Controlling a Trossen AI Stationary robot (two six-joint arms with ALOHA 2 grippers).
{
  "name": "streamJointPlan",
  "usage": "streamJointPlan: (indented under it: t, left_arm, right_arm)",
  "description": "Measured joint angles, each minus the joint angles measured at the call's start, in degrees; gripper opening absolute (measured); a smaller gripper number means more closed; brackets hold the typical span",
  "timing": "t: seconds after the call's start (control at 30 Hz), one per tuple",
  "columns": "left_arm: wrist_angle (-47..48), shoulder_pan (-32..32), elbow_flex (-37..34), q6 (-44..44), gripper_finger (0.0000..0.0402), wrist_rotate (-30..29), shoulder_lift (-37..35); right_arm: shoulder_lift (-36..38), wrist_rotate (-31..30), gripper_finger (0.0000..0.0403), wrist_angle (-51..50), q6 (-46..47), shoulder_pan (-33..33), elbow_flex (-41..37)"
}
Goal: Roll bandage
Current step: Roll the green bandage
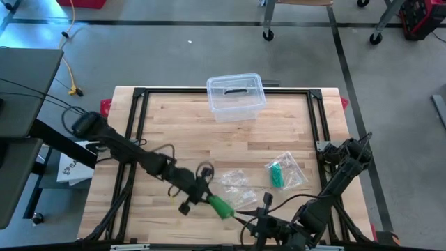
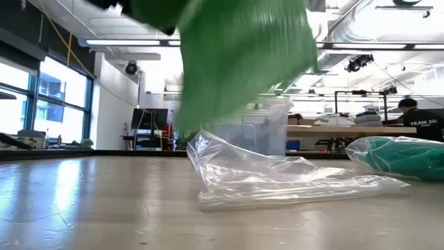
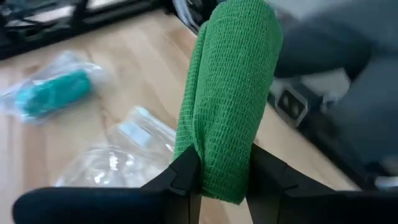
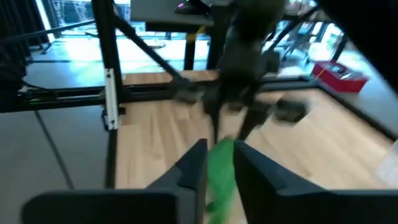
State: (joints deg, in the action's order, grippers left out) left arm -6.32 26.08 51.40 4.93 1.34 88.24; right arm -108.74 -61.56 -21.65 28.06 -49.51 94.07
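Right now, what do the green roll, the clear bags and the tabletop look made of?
Green roll: woven elastic gauze, matte, open mesh weave visible. Clear bag: thin plastic film, glossy, crinkled with highlights. Tabletop: wood, likely butcher-block, with plank seams and grain and a light sheen. Left gripper pinches the roll.

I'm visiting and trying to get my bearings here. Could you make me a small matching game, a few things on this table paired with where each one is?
Things:
1. green bandage
2. clear box
3. teal roll in a bag
4. empty clear bag

Places:
A. far edge of the table, in the middle
B. on the wood, toward the right arm's side
C. between the left gripper's fingers
D. flat on the wood beside the green bandage

Pairs: 1-C, 2-A, 3-B, 4-D
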Motion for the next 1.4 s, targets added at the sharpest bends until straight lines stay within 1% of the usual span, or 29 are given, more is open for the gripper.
streamJointPlan:
  t: [0.07, 0.13, 0.2, 0.23, 0.3, 0.4, 0.43, 0.5, 0.67, 0.87, 0.97, 1.03, 1.1, 1.17, 1.3, 1.4]
  left_arm:
    - [1.56, -1.25, -0.22, -3.18, 0.0085, 0.52, -2.98]
    - [3.06, -2.3, -0.22, -6.32, 0.0085, 0.8, -5.4]
    - [3.75, -2.79, -0.23, -8.09, 0.0086, 1.31, -7.15]
    - [3.93, -2.88, -0.22, -8.37, 0.0086, 1.48, -7.81]
    - [3.62, -2.79, -0.22, -8.8, 0.0086, 1.64, -8.44]
    - [3.63, -2.66, -0.24, -9.57, 0.0086, 2.83, -8.47]
    - [3.68, -2.66, -0.24, -9.88, 0.0086, 3.13, -8.47]
    - [3.81, -2.62, -0.24, -10.68, 0.0086, 3.2, -8.35]
    - [4.07, -2.66, -0.24, -11.31, 0.0087, 3.24, -8.07]
    - [4.06, -2.62, -0.24, -11.89, 0.0087, 3.26, -8.08]
    - [4.75, -2.62, -0.24, -12.25, 0.0087, 3.24, -8.08]
    - [5.06, -2.64, -0.24, -12.24, 0.0087, 3.22, -8.08]
    - [5.0, -2.64, -0.24, -12.21, 0.0087, 3.2, -8.08]
    - [4.96, -2.64, -0.24, -11.92, 0.0087, 3.19, -8.08]
    - [4.14, -2.62, -0.24, -11.92, 0.0087, 3.08, -8.08]
    - [4.06, -2.41, -0.24, -11.91, 0.0087, 3.03, -8.08]
  right_arm:
    - [-0.24, 2.04, 0.0088, -1.9, 2.88, -0.11, -0.01]
    - [-1.14, 5.31, 0.0108, -6.3, 7.12, 0.01, -0.7]
    - [-2.14, 7.19, 0.0124, -9.2, 12.27, 0.31, -3.36]
    - [-2.43, 7.29, 0.0129, -8.89, 14.2, 0.44, -5.31]
    - [-2.49, 6.22, 0.0136, -5.85, 16.24, 0.85, -9.26]
    - [-2.37, 1.56, 0.0138, -3.17, 18.95, 1.67, -13.09]
    - [-2.37, 0.86, 0.0138, -2.51, 19.49, 2.13, -13.74]
    - [-2.37, 0.31, 0.0138, -0.85, 17.7, 3.27, -14.11]
    - [-2.35, 3.03, 0.0138, 2.27, 6.01, 5.03, -11.64]
    - [-2.28, 3.13, 0.0138, 1.89, -0.9, 6.16, -8.86]
    - [-2.28, 3.1, 0.0138, -3.06, -0.81, 6.18, -6.14]
    - [-2.28, 3.44, 0.0138, -9.82, 2.25, 5.64, -3.64]
    - [-2.27, 4.17, 0.0138, -14.15, 4.87, 5.27, -1.71]
    - [-2.25, 4.96, 0.0138, -14.85, 4.41, 5.06, -1.14]
    - [-2.48, 7.81, 0.0138, -13.0, -0.65, 6.48, -1.12]
    - [-3.27, 8.07, 0.0138, -12.73, -2.65, 8.13, -1.12]
